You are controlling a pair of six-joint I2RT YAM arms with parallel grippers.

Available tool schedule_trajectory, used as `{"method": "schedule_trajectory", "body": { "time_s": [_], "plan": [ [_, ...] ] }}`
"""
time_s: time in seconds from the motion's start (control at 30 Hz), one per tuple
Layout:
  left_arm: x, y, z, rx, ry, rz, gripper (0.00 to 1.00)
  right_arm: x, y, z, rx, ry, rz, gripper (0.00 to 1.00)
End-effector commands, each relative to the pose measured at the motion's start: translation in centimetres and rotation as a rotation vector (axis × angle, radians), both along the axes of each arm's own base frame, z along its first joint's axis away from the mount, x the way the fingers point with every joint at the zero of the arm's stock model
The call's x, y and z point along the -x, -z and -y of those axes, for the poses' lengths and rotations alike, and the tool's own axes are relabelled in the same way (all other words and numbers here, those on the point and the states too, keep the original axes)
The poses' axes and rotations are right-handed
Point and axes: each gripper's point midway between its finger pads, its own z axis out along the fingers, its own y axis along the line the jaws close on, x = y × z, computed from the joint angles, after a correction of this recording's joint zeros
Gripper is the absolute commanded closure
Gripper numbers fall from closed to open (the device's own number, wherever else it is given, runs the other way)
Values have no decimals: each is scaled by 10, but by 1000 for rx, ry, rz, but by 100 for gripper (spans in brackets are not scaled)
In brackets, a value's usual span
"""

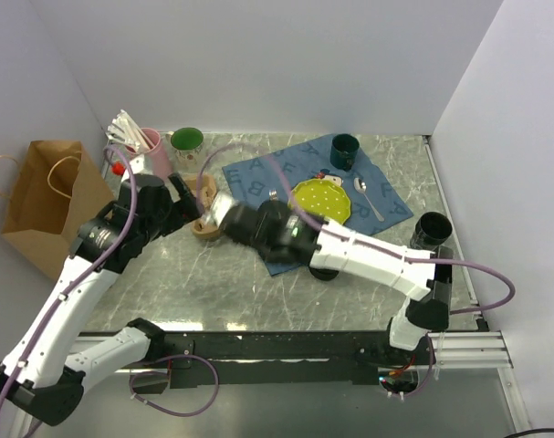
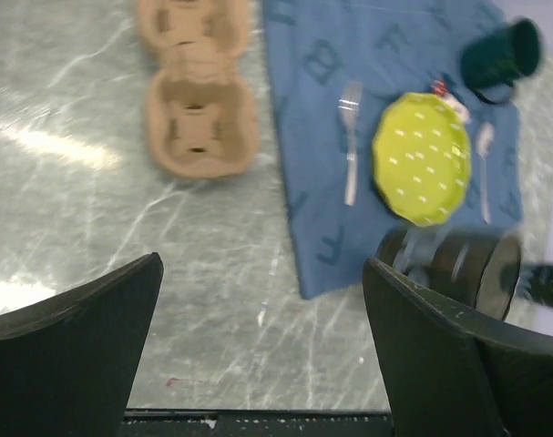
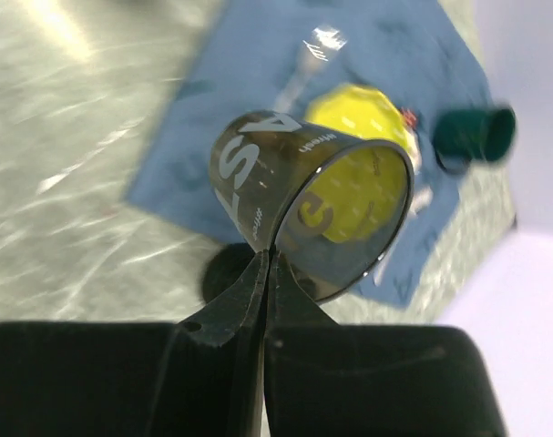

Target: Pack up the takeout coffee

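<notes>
The right gripper (image 3: 267, 262) is pinched on the wall of 1 cup (image 3: 285, 173). It holds this lidless cup on its side above the table (image 1: 213, 274), just right of the carrier (image 1: 203, 224) and by the left edge of the mat (image 1: 258, 173). The other cup (image 1: 432, 230) stands upright at the table's right edge, off the mat and well apart from the carrier. The left gripper (image 2: 260, 264) hovers near the carrier with its fingers wide and nothing between them.

Bright light is glaring off my bench (image 2: 48, 146); both wrist views are smearing with motion blur.
</notes>
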Motion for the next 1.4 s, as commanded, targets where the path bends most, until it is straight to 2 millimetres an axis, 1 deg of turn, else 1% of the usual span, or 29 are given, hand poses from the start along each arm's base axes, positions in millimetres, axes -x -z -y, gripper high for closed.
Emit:
{"method": "schedule_trajectory", "body": {
  "time_s": [0.0, 0.03, 0.07, 0.1, 0.13, 0.2, 0.23, 0.3, 0.33, 0.4, 0.47, 0.53, 0.57, 0.63, 0.67, 0.7, 0.73, 0.83, 0.87, 0.93, 0.97, 1.07, 1.1, 1.2, 1.27, 1.3, 1.37],
  "plan": [
    [9, 34, -19, 17, -85, -58, 3, 40, -41, -26, -171, -127, 105, 100],
    [11, 38, -14, 39, -64, -71, 3, 53, -29, -33, -173, -176, 72, 100],
    [11, 43, -13, 51, -60, -83, 3, 74, -29, -45, -204, -237, 67, 100],
    [12, 53, -15, 54, -66, -108, 2, 81, -23, -48, -202, -254, 58, 100],
    [13, 58, -12, 69, -54, -124, 2, 90, -9, -49, -178, -268, 43, 100],
    [13, 67, -13, 78, -60, -140, 2, 106, 7, -52, -172, -282, 12, 100],
    [13, 70, -12, 82, -54, -147, 2, 110, 24, -47, -133, -284, 1, 100],
    [13, 75, -8, 95, -34, -157, 2, 118, 38, -45, -131, -278, -16, 100],
    [13, 77, -7, 95, -31, -163, 2, 120, 51, -39, -103, -270, -25, 100],
    [12, 83, -6, 93, -24, -183, 1, 124, 60, -37, -96, -264, -29, 100],
    [12, 87, -4, 94, -7, -189, 2, 127, 74, -31, -59, -263, -27, 100],
    [12, 91, 1, 111, 22, -199, 2, 128, 84, -26, -23, -252, -11, 100],
    [13, 93, 3, 111, 33, -206, 2, 127, 92, -26, -5, -239, -12, 100],
    [13, 96, 6, 113, 55, -216, 2, 132, 100, -25, 29, -254, -20, 100],
    [12, 98, 7, 104, 64, -223, 2, 134, 107, -25, 29, -233, -30, 100],
    [12, 99, 8, 104, 72, -229, 1, 135, 112, -25, 39, -228, -35, 100],
    [11, 99, 9, 104, 78, -226, 1, 137, 121, -24, 69, -228, -46, 100],
    [9, 101, 12, 102, 94, -231, 1, 140, 134, -22, 91, -202, -65, 100],
    [8, 102, 13, 101, 103, -233, 1, 142, 142, -20, 114, -185, -77, 100],
    [7, 101, 14, 103, 111, -234, 1, 143, 146, -20, 122, -168, -89, 100],
    [8, 102, 14, 100, 115, -236, 1, 146, 151, -19, 133, -164, -109, 100],
    [8, 101, 14, 100, 120, -229, 1, 151, 152, -21, 115, -164, -141, 94],
    [9, 101, 14, 100, 122, -227, 1, 152, 152, -21, 117, -165, -147, 89],
    [10, 102, 16, 106, 132, -225, 1, 157, 149, -22, 111, -170, -172, 82],
    [11, 102, 17, 111, 140, -228, 1, 158, 143, -24, 94, -166, -184, 79],
    [11, 102, 17, 109, 140, -227, 1, 159, 141, -25, 86, -167, -188, 76],
    [10, 100, 15, 101, 139, -218, 1, 162, 130, -28, 48, -172, -207, 73]
  ]
}}
